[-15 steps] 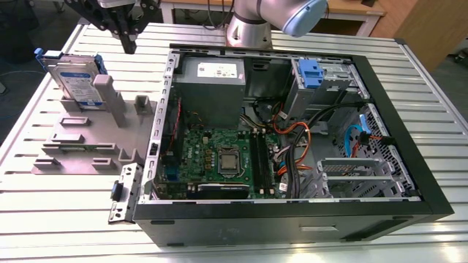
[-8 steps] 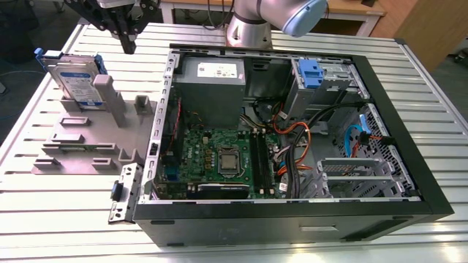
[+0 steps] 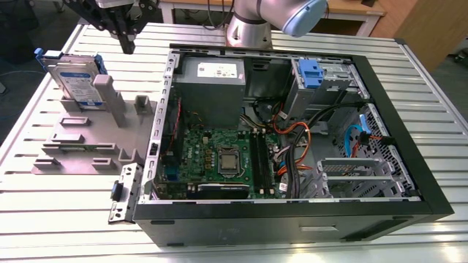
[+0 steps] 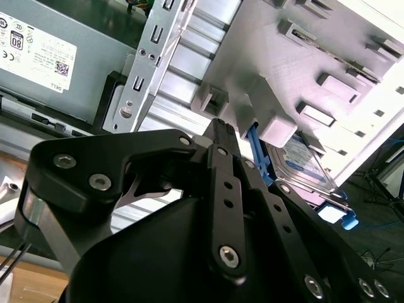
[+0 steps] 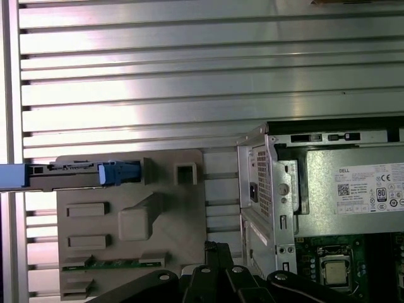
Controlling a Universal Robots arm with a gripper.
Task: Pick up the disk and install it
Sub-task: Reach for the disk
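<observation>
The disk (image 3: pixel 73 76) stands on edge in a slot at the far end of a grey holder (image 3: pixel 87 137), on the exterior view's left. It is silver with a white-and-blue label and a blue frame. The second wrist view shows the disk (image 4: pixel 303 165) beyond the fingers, and the first wrist view shows the disk (image 5: pixel 69 175) edge-on. My gripper (image 3: pixel 129 48) hangs above the table between the disk and the open computer case (image 3: pixel 292 213), touching neither. In both wrist views the gripper (image 4: pixel 218 124) (image 5: pixel 218 247) has its fingers together with nothing between them.
The case lies open on a slatted metal table (image 3: pixel 66 219), with the motherboard (image 3: pixel 219 159), a grey power supply (image 3: pixel 212 82) and a drive bay with a blue latch (image 3: pixel 310 74) inside. Cables (image 3: pixel 307 137) cross the case's middle. The arm's base (image 3: pixel 249 27) stands behind the case.
</observation>
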